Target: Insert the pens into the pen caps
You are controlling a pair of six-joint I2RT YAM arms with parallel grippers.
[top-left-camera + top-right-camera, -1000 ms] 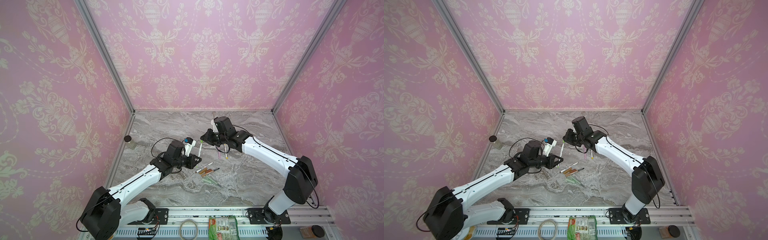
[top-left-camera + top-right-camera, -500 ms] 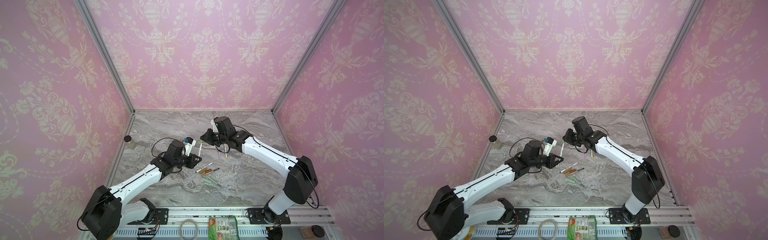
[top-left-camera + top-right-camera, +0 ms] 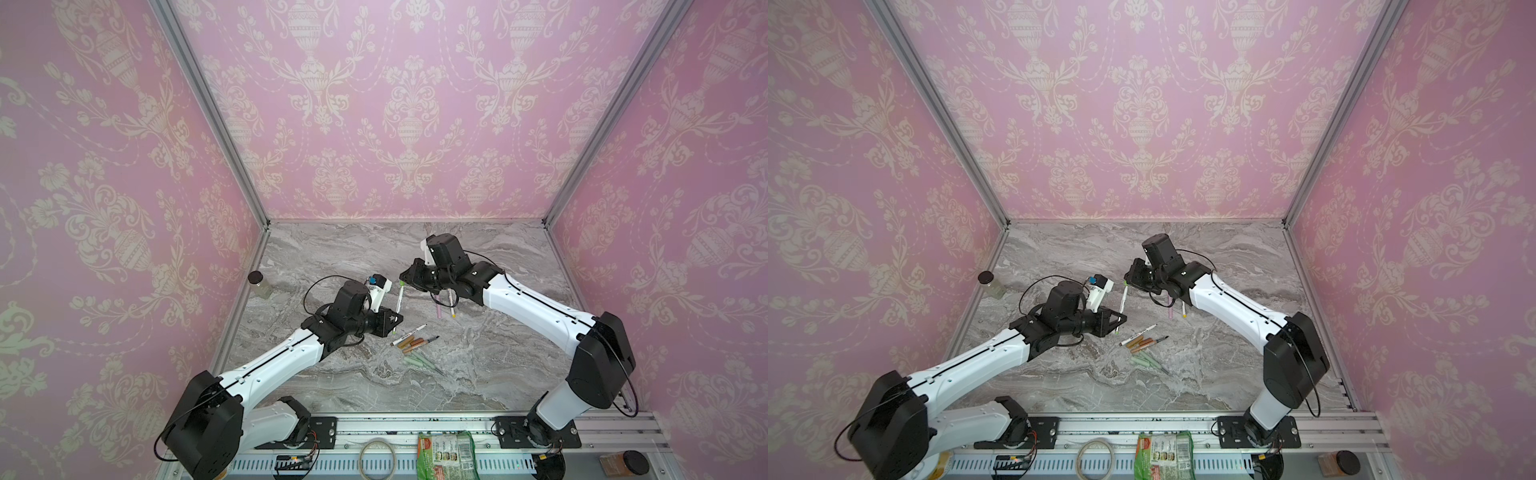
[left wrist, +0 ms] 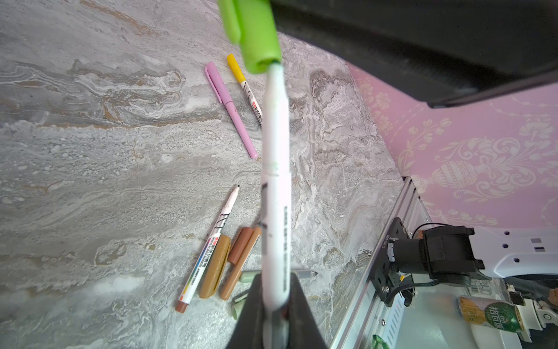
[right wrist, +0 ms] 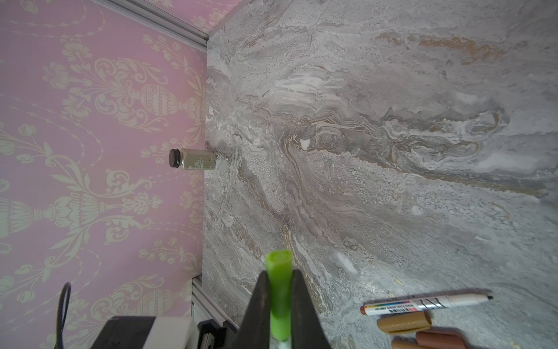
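Left tool pinches white pen; right tool pinches green cap, rim at tip; open marble behind.

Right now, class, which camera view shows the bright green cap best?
The left wrist view: the bright green cap appears large, its mouth meeting the white pen. The right wrist view shows only its far end, pinched in the right hand. In both top views it is a tiny green speck.
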